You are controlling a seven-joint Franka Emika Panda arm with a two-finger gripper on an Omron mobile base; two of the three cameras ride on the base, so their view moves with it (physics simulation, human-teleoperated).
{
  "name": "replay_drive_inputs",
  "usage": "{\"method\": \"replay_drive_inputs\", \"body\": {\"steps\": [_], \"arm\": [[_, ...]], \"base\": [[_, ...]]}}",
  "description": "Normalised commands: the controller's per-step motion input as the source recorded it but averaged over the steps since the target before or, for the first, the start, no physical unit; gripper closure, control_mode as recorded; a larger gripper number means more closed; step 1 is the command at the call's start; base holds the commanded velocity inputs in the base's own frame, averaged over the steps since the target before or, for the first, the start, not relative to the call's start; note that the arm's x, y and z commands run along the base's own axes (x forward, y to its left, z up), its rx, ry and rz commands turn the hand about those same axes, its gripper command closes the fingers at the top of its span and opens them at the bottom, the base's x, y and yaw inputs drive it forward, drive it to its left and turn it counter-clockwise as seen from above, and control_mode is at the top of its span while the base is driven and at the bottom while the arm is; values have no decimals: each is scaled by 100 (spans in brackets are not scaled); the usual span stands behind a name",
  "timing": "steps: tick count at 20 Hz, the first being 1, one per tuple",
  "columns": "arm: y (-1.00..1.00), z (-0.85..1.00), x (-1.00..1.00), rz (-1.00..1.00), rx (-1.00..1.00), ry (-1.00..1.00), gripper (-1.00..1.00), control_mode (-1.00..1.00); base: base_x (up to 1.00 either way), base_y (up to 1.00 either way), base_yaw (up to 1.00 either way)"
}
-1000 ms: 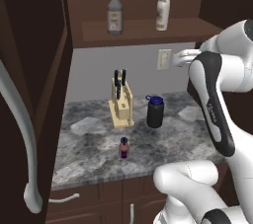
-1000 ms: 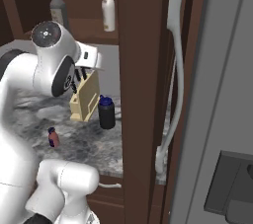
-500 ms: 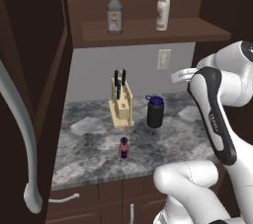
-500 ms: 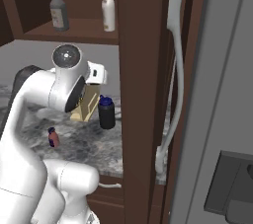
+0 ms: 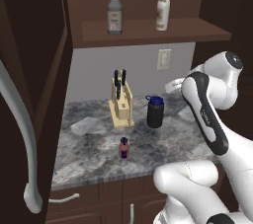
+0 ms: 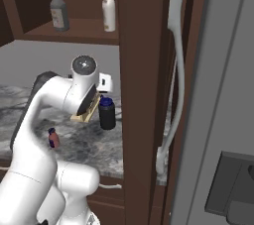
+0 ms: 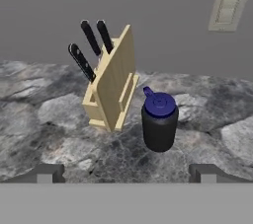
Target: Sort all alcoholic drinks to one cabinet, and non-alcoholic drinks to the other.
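1. Facing item: black bottle with blue lid (image 7: 159, 123), standing upright on the grey stone counter (image 7: 44, 139), dead ahead of the gripper (image 7: 126, 171) and slightly to the right of its midline in the hand view; long axis vertical.
2. Fingers (image 7: 49, 172): spread wide, holding nothing, tips well apart on either side of the bottle's line (the bottle sits beyond them, not yet between).
3. Neighbour: wooden knife block (image 7: 112, 87) with three dark handles, just beside the bottle on its left in the hand view; a likely snag if the approach drifts that way.
4. Small red bottle (image 5: 124, 148) with dark cap: upright nearer the counter's front edge, apart from the black one.
5. Shelf stock: clear glass bottle with red cap (image 5: 114, 12) and cream-white bottle (image 5: 163, 8), both upright on the plank shelf (image 5: 148, 30) of the open cabinet above.
6. Judgement: alcoholic pair appears placed; next move calls for a straight advance, nudged right, to straddle the black bottle across its width.
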Motion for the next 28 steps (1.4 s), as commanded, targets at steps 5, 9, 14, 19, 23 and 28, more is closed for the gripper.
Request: {"method": "replay_drive_inputs", "body": {"steps": [5,9,14,19,23,28], "arm": [[0,-39,38,8,0,9,-100,-100],[0,-37,34,10,0,5,-100,-100],[0,-34,44,11,0,4,-100,-100],[0,-36,42,10,0,2,-100,-100],[0,-23,24,4,0,0,-100,-100],[0,-17,25,0,0,0,-100,-100]], "base": [[0,0,0],[0,0,0],[0,0,0],[0,0,0],[0,0,0],[0,0,0]]}}
